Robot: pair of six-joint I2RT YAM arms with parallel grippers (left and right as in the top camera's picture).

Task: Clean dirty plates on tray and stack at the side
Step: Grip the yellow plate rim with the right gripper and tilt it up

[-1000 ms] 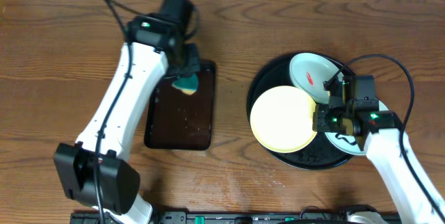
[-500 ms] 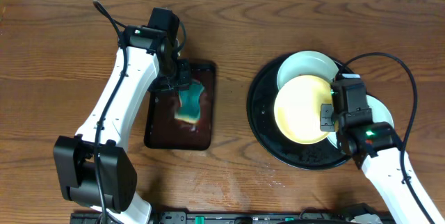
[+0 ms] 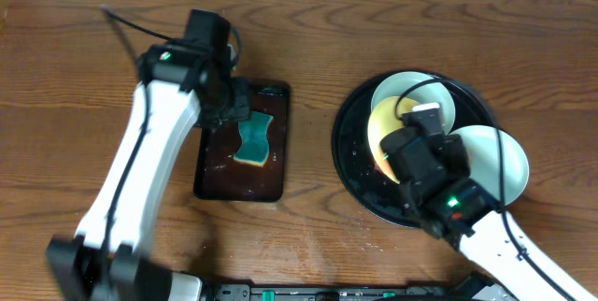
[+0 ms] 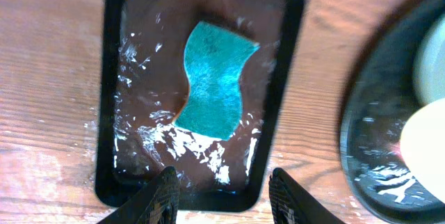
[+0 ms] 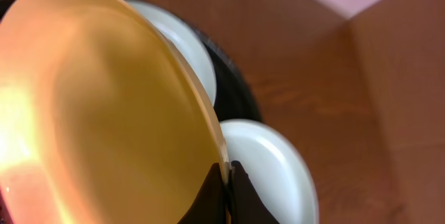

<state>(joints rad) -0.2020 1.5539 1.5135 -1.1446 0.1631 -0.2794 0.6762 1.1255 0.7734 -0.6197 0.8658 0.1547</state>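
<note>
The round black tray (image 3: 348,156) sits on the right of the table. My right gripper (image 5: 227,181) is shut on the rim of the pale yellow plate (image 5: 90,113), which it holds tilted up on edge above the tray. In the overhead view the yellow plate (image 3: 383,131) is largely covered by my right wrist. One mint-white plate (image 3: 418,90) lies at the back of the tray. Another mint-white plate (image 3: 492,156) overhangs the tray's right rim. My left gripper (image 4: 222,182) hangs open over the brown tray, holding nothing.
A teal sponge (image 3: 250,140) lies loose on the wet rectangular dark-brown tray (image 3: 213,175) at left centre. My left arm (image 3: 149,133) stretches along that tray's left side. Wooden table (image 3: 308,236) lies between the two trays.
My left gripper opened and left the sponge on the brown tray, then drew back. My right gripper raised the yellow plate from flat to on edge.
</note>
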